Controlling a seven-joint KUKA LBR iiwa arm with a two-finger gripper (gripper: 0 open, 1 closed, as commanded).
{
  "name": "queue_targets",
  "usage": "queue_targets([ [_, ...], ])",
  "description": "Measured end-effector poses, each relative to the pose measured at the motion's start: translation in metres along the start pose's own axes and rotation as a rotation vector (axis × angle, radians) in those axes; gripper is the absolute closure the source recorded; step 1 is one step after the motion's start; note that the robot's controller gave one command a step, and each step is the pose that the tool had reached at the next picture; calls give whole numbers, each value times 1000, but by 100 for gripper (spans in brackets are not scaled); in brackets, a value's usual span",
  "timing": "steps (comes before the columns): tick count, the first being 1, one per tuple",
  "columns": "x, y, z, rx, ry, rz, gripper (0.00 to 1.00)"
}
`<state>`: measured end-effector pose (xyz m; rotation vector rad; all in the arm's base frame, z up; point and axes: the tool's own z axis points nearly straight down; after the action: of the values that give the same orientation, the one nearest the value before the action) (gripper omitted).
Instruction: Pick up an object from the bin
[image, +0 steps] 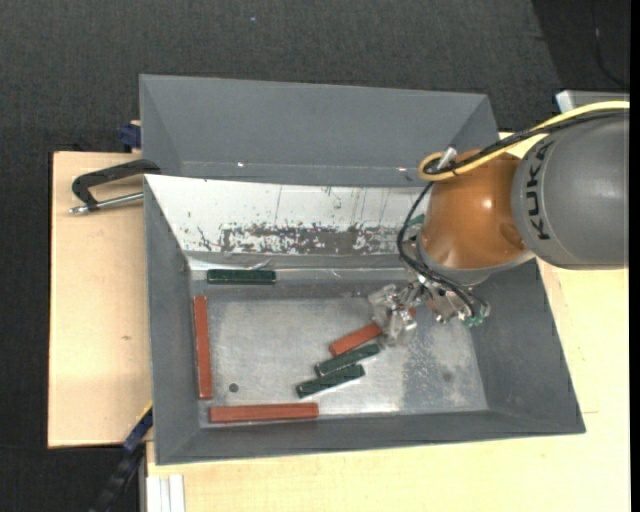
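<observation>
Camera view: red bar (353, 342), tip obscured.

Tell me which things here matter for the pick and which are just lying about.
In hand: pincer, at the upper end of the short red flat bar mid-bin.
Lying about: dark green flat bar just under it; second dark green bar nearer front; long red bar along left wall; red bar by front wall; dark green bar by back wall.

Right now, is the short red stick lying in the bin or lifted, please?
Lying: the short red stick rests on the bin floor, one end by the hand.
</observation>
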<state>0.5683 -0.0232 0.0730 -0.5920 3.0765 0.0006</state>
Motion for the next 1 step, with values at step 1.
queue_targets([
  [1,1,0,2,-1,4,0,0],
])
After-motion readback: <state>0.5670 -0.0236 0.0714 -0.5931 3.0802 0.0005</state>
